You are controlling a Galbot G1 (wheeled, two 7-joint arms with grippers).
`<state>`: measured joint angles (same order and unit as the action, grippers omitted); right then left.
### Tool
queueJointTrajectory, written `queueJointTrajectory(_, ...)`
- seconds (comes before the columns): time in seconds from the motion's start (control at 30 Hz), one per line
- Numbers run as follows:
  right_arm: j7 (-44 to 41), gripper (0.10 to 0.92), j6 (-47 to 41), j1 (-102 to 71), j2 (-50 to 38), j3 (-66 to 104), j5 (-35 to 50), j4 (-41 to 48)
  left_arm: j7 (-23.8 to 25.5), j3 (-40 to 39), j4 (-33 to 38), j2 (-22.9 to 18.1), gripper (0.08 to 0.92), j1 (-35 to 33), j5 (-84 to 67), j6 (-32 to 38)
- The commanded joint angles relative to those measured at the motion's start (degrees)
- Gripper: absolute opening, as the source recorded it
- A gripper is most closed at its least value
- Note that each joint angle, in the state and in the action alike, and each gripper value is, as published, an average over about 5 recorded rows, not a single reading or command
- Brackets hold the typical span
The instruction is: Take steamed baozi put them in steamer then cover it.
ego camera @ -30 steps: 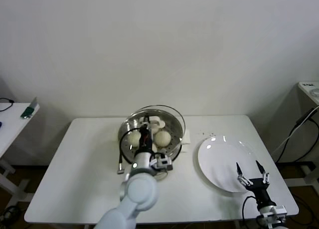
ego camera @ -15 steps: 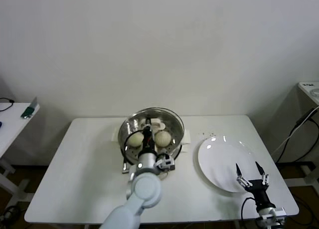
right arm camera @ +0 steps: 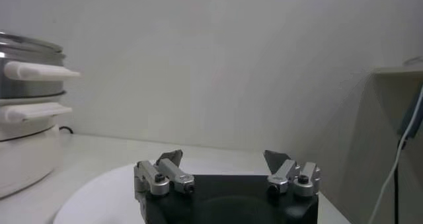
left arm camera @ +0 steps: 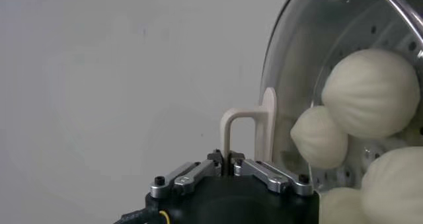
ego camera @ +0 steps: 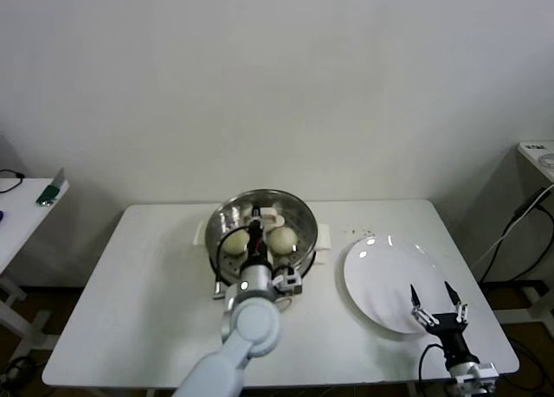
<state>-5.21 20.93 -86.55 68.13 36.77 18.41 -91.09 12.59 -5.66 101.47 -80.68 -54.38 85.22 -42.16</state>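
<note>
The steamer stands at the table's back centre, with cream-white baozi inside. The glass cover lies level over the pot. My left gripper is shut on the cover's cream handle. In the left wrist view my left gripper pinches that handle, and several baozi show through the cover. My right gripper hangs open and empty over the near edge of the white plate. In the right wrist view my right gripper is open above the plate.
My left gripper's black cable hangs over the steamer's front left. The steamer stands well apart from my right gripper. A side table is at far left and a shelf with cables at far right.
The cover was tilted and offset toward the back right of the pot. My left gripper has brought it down and level over the steamer. The right arm has barely moved.
</note>
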Motion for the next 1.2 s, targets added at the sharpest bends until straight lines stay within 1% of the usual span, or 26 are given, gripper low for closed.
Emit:
queueJointTrajectory(0.03, 0.0, 0.823, 0.3, 0.1, 0.3, 0.0, -0.1, 0.3, -0.4, -0.2, -1.2, -0.4, 0.141, 0.3, -0.6, 0.6)
queueJointTrajectory(0.4, 0.3, 0.823, 1.0, 0.4, 0.7, 0.1, -0.6, 0.7, -0.5, 0.2, -1.6, 0.1, 0.141, 0.2, -0.9, 0.9)
queueJointTrajectory(0.57, -0.1, 0.823, 0.9, 0.3, 0.7, 0.0, -0.8, 0.5, 0.0, 0.0, 0.7, 1.2, 0.141, 0.2, -1.9, 0.2)
queueJointTrajectory(0.63, -0.5, 0.823, 0.5, 0.2, 0.6, -0.1, -0.9, 0.4, 0.6, -0.2, 2.1, 1.9, 0.154, 0.1, -2.9, -0.1)
queueJointTrajectory(0.77, -1.4, 0.823, -0.6, 0.0, 0.3, -0.3, -1.0, 0.0, 2.2, -0.4, 5.4, 3.9, 0.242, -0.5, -5.5, -0.9)
queueJointTrajectory(0.87, -1.7, 0.823, -1.4, 0.0, 0.3, -0.5, -1.2, -0.3, 2.8, -0.2, 8.7, 5.8, 0.328, -1.9, -7.0, -1.2)
queueJointTrajectory(1.0, -1.9, 0.823, -1.8, 0.0, 0.4, -0.7, -1.5, -0.3, 2.6, 0.6, 14.8, 8.5, 0.450, -5.0, -10.1, -1.6)
queueJointTrajectory(1.1, -1.4, 0.823, -2.7, -0.1, 0.5, -1.1, -0.9, -0.6, 0.2, 2.8, 20.2, 10.7, 0.536, -8.9, -13.8, -0.6)
queueJointTrajectory(1.2, 0.6, 0.823, -3.4, -0.5, 0.5, -1.7, 1.2, -1.6, -5.2, 7.5, 24.7, 12.5, 0.623, -14.7, -19.0, 3.1)
